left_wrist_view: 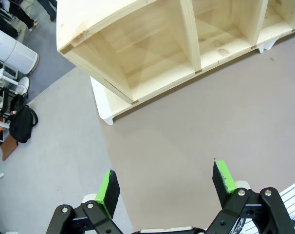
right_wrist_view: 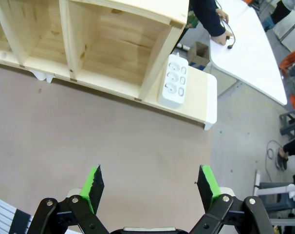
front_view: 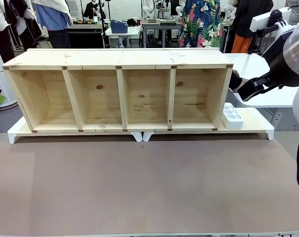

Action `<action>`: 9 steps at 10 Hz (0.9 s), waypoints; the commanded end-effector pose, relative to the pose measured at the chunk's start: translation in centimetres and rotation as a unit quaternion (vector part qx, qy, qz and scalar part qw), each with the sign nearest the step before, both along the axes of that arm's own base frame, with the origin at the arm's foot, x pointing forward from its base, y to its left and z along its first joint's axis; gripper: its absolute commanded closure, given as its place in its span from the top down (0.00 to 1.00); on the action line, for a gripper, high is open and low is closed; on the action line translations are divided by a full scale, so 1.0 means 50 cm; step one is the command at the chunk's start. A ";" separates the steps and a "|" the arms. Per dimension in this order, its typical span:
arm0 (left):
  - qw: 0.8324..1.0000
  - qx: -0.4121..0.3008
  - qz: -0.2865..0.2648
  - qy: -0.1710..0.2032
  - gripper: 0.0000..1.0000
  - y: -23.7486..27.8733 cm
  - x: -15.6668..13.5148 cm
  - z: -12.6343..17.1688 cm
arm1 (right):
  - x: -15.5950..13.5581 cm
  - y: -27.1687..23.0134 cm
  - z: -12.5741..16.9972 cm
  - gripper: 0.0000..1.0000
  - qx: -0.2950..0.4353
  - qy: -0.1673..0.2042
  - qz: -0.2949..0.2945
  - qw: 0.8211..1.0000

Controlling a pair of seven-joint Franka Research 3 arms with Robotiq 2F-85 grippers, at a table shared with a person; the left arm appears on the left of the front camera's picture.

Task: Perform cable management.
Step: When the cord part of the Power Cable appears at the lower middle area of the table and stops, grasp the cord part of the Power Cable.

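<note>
In the right wrist view, a person's hand in a dark sleeve rests on a white table beyond the shelf and holds the thin black cable. The cable's small plug lies by the fingers. My right gripper hovers open over the brown tabletop, well short of the cable, with nothing between its green pads. My left gripper also stands open and empty above the brown tabletop, near the shelf's left end.
A long wooden shelf with several open compartments stands on white risers across the table's far side. A white power strip lies on the riser by its right end. My right arm looms at the right edge.
</note>
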State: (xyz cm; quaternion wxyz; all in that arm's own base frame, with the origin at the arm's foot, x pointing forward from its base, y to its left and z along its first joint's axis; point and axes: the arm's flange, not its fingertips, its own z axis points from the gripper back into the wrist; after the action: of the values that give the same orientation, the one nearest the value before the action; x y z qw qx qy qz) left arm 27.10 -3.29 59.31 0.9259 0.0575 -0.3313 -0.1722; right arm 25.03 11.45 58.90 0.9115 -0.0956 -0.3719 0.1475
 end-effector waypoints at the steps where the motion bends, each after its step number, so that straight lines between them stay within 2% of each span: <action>1: 1.000 -0.002 0.000 -0.004 1.00 0.001 0.001 0.002 | 0.000 -0.001 0.001 1.00 0.001 -0.001 -0.001 1.000; 9: 1.000 -0.002 0.000 -0.004 1.00 0.001 0.001 0.002 | 0.000 -0.001 0.001 1.00 0.001 -0.001 -0.001 1.000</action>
State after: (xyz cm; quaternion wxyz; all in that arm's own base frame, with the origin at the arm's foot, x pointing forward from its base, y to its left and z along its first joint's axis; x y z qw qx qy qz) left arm 27.10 -3.29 59.31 0.9259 0.0575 -0.3313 -0.1722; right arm 25.03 11.45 58.90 0.9115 -0.0956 -0.3719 0.1475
